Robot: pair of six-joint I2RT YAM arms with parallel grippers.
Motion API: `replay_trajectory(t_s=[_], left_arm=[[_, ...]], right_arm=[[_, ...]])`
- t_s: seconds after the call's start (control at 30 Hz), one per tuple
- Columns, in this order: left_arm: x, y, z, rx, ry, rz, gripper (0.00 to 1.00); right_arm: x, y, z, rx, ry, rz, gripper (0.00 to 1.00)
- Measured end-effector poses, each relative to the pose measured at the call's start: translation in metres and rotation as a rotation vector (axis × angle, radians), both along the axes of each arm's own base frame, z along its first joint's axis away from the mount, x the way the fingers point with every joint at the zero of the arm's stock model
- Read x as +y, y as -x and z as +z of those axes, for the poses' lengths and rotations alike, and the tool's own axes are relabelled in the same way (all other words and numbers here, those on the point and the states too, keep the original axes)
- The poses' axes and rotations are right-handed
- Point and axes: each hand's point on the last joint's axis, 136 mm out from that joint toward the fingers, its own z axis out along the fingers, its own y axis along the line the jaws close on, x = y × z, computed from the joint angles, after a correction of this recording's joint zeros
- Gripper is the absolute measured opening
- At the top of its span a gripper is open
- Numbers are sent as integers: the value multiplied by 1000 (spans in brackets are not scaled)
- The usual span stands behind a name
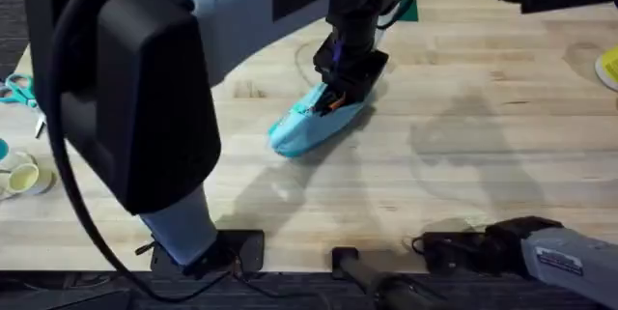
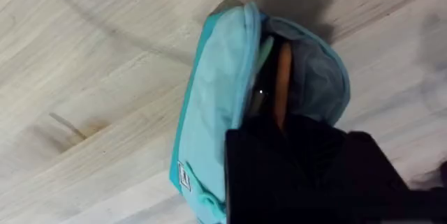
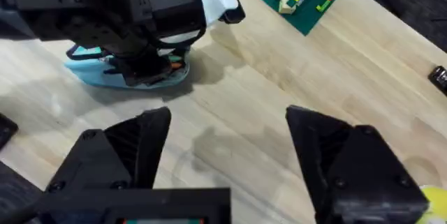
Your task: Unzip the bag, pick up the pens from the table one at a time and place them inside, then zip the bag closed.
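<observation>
**Soft pouch, open, pens inside**

Left gripper (image 1: 340, 83): fingers in the mouth of the bag (image 1: 314, 122), mid-desk (image 1: 463, 184); their spread cannot be told. Bag: light, limp fabric, likely to slide; best held by its zipper edge. An orange pen (image 2: 283, 84) lies inside. Right gripper (image 3: 227, 144): fingers wide apart, empty, near right.

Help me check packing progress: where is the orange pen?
The orange pen lies inside the open bag mid-table, under the left claw.
</observation>
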Motion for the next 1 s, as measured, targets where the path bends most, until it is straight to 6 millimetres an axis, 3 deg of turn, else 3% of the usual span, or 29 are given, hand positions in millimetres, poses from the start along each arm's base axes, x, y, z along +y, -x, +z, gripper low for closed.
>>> replay_trajectory(t_s=[0.63,1.0], left_arm=[[21,-22,-1,-103,-101,-41,44],[21,-9,-13,-47,-87,-139,44]], right_arm=[[0,-2,1,-7,-1,0,996],[0,-2,1,-8,-1,0,996]])
